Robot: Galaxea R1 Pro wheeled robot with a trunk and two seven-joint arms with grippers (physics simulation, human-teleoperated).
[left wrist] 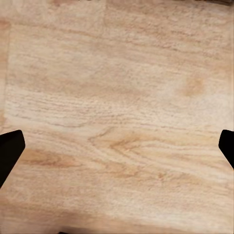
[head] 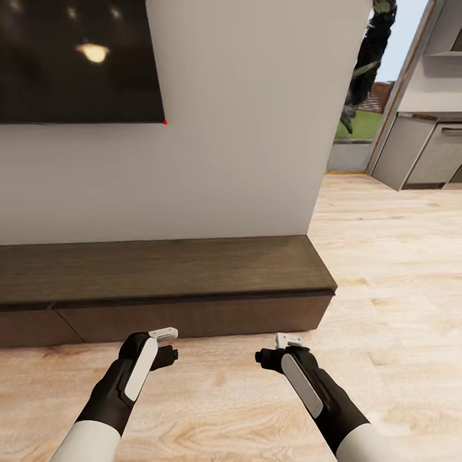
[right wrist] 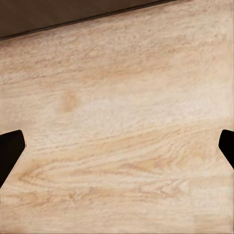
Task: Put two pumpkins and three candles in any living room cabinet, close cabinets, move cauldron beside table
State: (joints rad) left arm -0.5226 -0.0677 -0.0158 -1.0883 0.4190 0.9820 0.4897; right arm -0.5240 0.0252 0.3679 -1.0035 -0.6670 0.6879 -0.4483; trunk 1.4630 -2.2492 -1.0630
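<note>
A: Fingers first. Left fingers (left wrist: 10, 148): tips dark at the two edges of the left wrist view, spread wide, bare floor (left wrist: 117, 97) between them. Nothing held.

B: Right fingers (right wrist: 10, 148): same entry. Spread wide, empty, floor planks between the tips, with a dark strip of the cabinet (right wrist: 58, 14) base at the far edge of that view.

A: Head view: left gripper (head: 172, 355) and right gripper (head: 262, 357) both hang low over the floor, pointing down, just in front of the cabinet (head: 160, 269).

B: Cabinet state?

A: Long, low, dark brown, against the white wall (head: 244, 128) under the television (head: 77, 58). Drawer fronts look flush, so closed as far as I can judge. Top is bare.

B: Relation that matters for the next move?

A: Cabinet lies straight ahead of both grippers, long axis running across the view, its right end just past the right arm. Both arms are about equally near the front; the right one stands nearer the end.

B: Pumpkins, candles, cauldron?

A: None to log from here. My judgement: the robot is positioned at the cabinet with nothing in hand.
</note>
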